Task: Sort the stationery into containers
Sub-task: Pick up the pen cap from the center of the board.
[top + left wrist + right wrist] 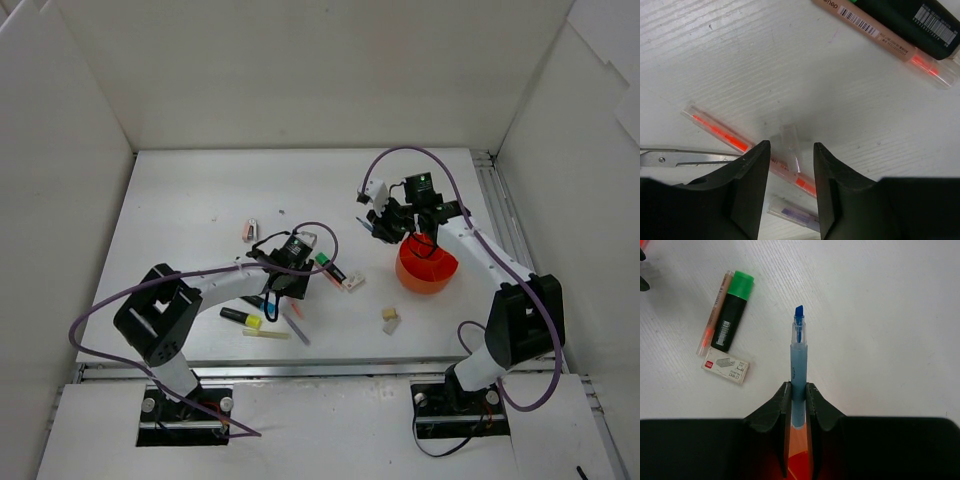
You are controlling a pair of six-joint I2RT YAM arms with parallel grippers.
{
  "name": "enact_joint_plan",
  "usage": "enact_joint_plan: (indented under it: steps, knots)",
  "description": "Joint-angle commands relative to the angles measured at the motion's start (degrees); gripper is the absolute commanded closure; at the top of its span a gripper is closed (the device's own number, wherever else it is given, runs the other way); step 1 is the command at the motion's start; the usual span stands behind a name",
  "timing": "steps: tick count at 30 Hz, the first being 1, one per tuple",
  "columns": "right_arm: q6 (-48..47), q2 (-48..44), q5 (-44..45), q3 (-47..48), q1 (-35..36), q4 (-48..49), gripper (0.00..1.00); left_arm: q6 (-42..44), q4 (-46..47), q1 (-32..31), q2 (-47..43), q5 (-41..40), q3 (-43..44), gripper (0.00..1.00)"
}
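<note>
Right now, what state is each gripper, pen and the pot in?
left gripper, open, straddling the small clear cap.
orange pen, lying flat.
right gripper, shut on the blue pen.
blue pen, gripped.
orange-red pot, upright.
green highlighter, capped, lying flat.

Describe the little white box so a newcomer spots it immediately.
Find the orange-red pot at right, then look left to the green-capped black highlighter. The white box lies by that highlighter's black end; it alone is a flat printed rectangle, not a long pen.
</note>
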Motion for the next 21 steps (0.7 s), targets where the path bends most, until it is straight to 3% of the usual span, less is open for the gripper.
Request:
enact_joint_plan:
  steps: [1, 15, 20, 21]
  knots:
    - [0.38, -3.19, 0.15, 0.61, -0.52, 2.05, 1.0, -0.28, -0.09, 0.34, -0.97, 0.22, 2.66, 0.66]
    - [-0.06, -4.24, 0.15, 0.52, -0.43, 1.96, 1.0, 0.24, -0.45, 0.34, 1.05, 3.12, 2.14, 0.71]
    - [-0.85, -5.83, -0.37, -0.09, -0.52, 2.05, 1.0, 0.6, -0.97, 0.34, 1.66, 3.47, 2.66, 0.9]
    - [-1.2, -6.09, -0.72, -0.27, -0.43, 2.05, 1.0, 0.51, -0.8, 0.34, 1.58, 3.3, 2.66, 0.97]
